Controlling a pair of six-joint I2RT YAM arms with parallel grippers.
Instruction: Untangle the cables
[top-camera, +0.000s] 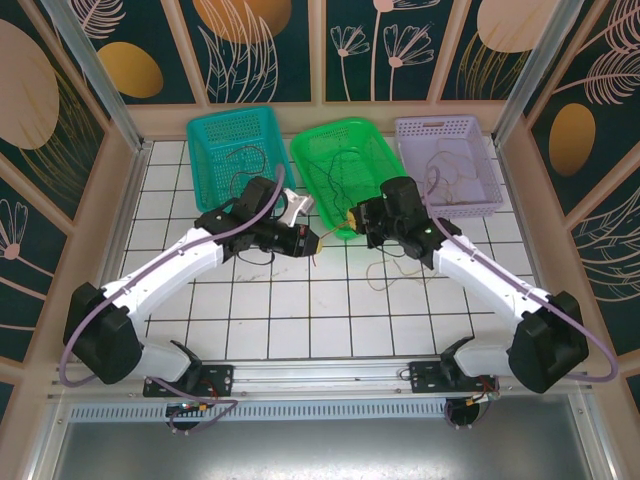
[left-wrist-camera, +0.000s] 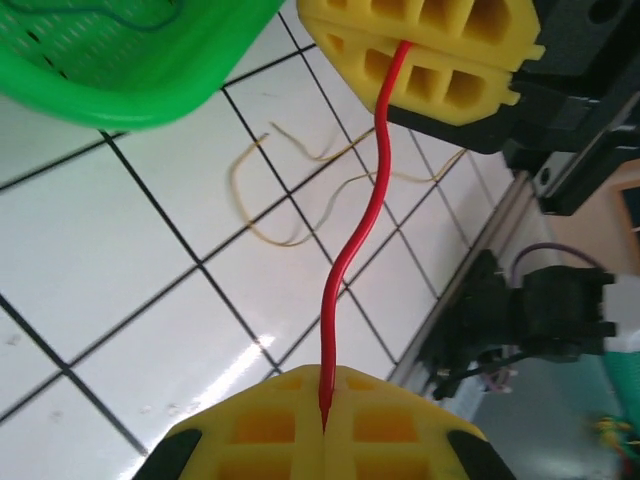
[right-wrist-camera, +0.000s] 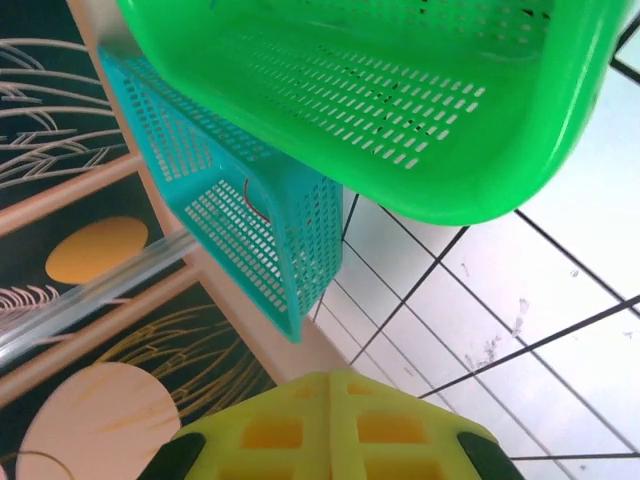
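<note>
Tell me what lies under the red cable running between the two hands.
A thin tan-yellow cable looping on the white tiled table. Its stretch beyond the right hand is covered.

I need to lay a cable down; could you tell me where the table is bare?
Bare: the white tiles between the left arm and right arm, and the strip left of the teal basket. Crowded: in front of the green basket, where the left end effector and right end effector hold the red cable over loose tan wires.
</note>
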